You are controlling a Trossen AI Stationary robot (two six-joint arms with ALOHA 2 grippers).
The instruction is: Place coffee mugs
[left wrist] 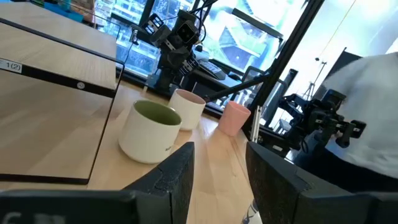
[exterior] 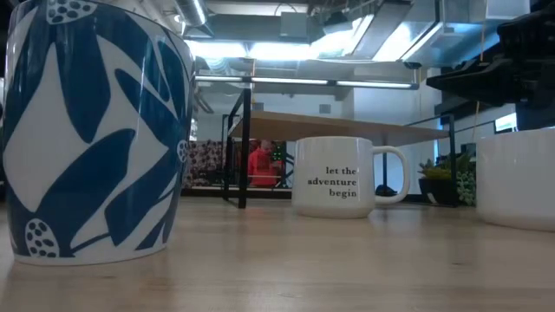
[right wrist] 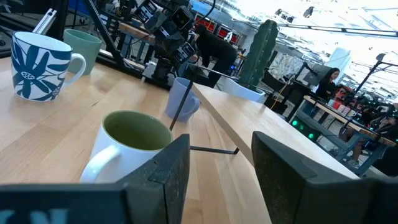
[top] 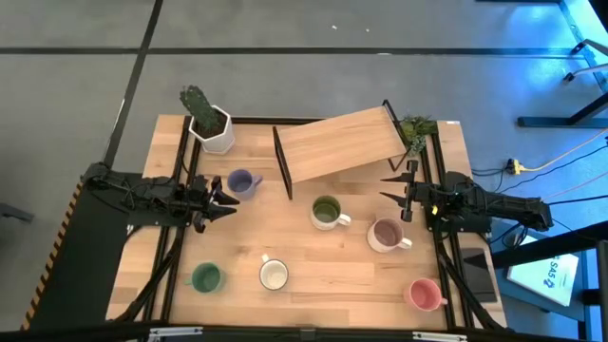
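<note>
Six mugs stand upright on their bases on the wooden table. In the high view they are lavender-blue [top: 242, 182], olive green [top: 326, 212], mauve [top: 386, 235], teal green [top: 207, 278], white [top: 274, 275] and pink [top: 423, 294]. My left gripper [top: 233, 202] is open at the table's left side, just beside the lavender-blue mug and apart from it. My right gripper [top: 388, 187] is open at the right side, above the mauve mug's far side. The left wrist view shows the olive mug [left wrist: 152, 130] ahead. The right wrist view shows the olive mug [right wrist: 134, 140] close by.
A wooden shelf board on dark metal legs [top: 337, 142] slants across the far middle of the table. A white hexagonal cactus pot [top: 211, 128] stands at the far left corner, a small green plant [top: 415, 128] at the far right. Bare wood lies between the mugs.
</note>
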